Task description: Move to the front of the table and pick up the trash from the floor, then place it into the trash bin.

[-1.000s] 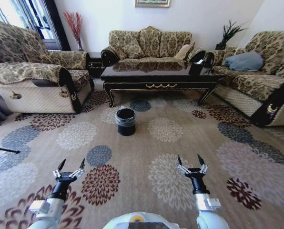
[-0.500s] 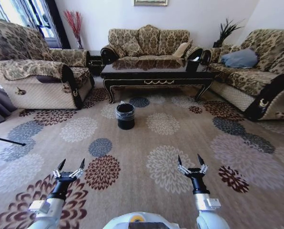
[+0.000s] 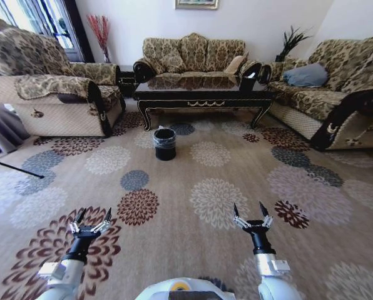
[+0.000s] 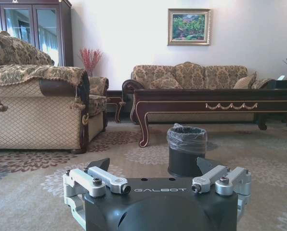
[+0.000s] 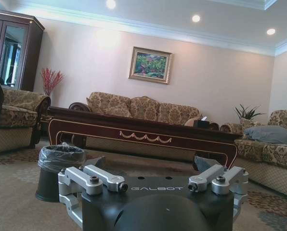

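Note:
The dark glossy table [image 3: 202, 94] with gold ornament stands ahead, in front of the back sofa. The small black trash bin [image 3: 164, 144] with a plastic liner sits on the flowered carpet floor [image 3: 193, 181] just before the table. The trash is out of view. My left gripper [image 3: 91, 217] and right gripper [image 3: 249, 211] hang open and empty over the carpet near me, well short of the bin. The left wrist view has the left gripper [image 4: 153, 166], the bin [image 4: 187, 149] and the table [image 4: 220, 96]. The right wrist view has the right gripper [image 5: 150, 163], the bin [image 5: 59, 166] and the table [image 5: 143, 127].
Patterned sofas flank the carpet at left [image 3: 49, 94], back [image 3: 196, 56] and right [image 3: 337, 94]. A thin black rod [image 3: 14, 169] lies on the floor at the left, near a grey cloth [image 3: 2, 128]. Wide open carpet lies between me and the bin.
The whole head view has shifted: table, bin and sofas now sit higher and smaller, so the camera has moved. Both grippers hold the same pose, open.

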Controlling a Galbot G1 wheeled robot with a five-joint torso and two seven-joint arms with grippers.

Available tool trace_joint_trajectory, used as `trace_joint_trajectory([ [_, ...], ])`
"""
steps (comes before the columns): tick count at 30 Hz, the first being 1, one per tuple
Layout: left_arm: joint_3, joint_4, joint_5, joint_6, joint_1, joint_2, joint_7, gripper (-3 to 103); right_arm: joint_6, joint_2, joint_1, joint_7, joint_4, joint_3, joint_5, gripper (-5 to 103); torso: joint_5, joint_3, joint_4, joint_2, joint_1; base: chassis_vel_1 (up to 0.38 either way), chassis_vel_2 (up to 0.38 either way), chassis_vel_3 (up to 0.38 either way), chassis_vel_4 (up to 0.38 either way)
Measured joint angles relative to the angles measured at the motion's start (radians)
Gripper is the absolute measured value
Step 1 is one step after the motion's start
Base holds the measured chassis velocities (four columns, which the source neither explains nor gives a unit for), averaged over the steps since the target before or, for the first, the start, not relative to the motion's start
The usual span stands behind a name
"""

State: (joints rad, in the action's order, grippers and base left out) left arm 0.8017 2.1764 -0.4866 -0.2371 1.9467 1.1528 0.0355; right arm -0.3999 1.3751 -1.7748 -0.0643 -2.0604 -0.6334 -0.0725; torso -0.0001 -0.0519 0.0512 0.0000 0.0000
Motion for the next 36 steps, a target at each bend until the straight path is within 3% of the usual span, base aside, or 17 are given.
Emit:
trace_joint_trajectory([
  [14,0.000,0.000,0.000,0.000,0.000,0.000,0.000,100,0.000,0.000,0.000,0.000,0.000,0.000,0.000,100,0.0003,0.000,0.0002,0.000,0.000,0.149,-0.158,-0.150,0.167],
  [36,0.000,0.000,0.000,0.000,0.000,0.000,0.000,100,0.000,0.000,0.000,0.000,0.000,0.000,0.000,100,0.0001,-0.005,0.0001,0.008,0.002,0.005,-0.010,-0.006,0.005],
])
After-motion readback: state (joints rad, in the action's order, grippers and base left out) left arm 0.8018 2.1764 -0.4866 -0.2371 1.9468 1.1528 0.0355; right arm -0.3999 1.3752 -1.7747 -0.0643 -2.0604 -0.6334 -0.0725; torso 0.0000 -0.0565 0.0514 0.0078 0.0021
